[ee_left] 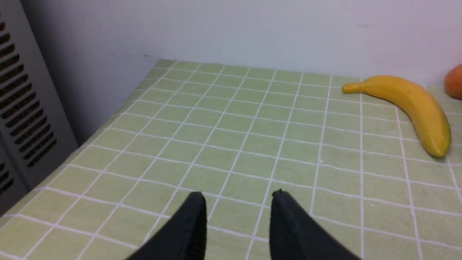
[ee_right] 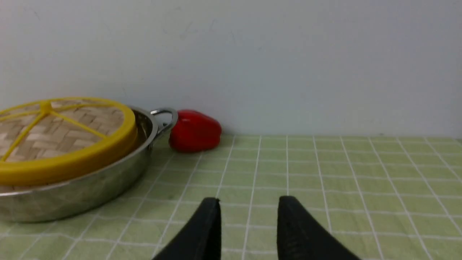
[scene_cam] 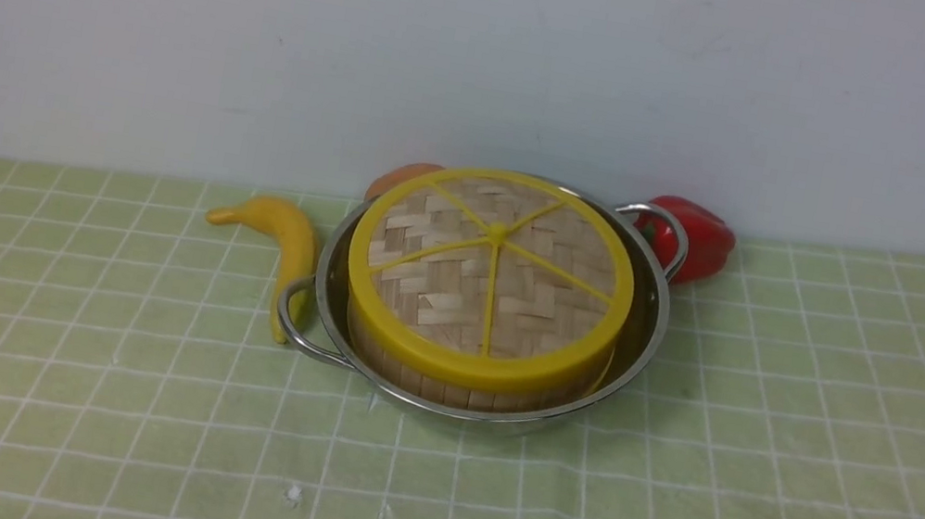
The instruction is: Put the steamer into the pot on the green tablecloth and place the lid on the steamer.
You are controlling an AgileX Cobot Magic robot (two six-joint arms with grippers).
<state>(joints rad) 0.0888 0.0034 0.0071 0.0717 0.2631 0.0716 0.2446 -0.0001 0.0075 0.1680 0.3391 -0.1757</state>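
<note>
Here we judge the task all but done: the steamer (scene_cam: pixel 460 386) sits inside the pot (scene_cam: pixel 648 328), and the lid (scene_cam: pixel 490 274) rests on top of it, slightly tilted toward the back. Left of the pot, our left gripper (ee_left: pixel 238 213) hangs over bare cloth with its fingers apart and nothing between them. A banana (scene_cam: pixel 286 244) lies just beside the pot's left handle, and something orange (scene_cam: pixel 401 179) peeks out behind the pot. Right of the pot, a red pepper (scene_cam: pixel 696 238) touches the far handle, and our right gripper (ee_right: pixel 249 220) is likewise parted and empty. Next, we think, only a check that the lid seats flat remains. The pot stands on the green tablecloth (scene_cam: pixel 813 469), which runs back to a plain pale wall (scene_cam: pixel 498 49).
</note>
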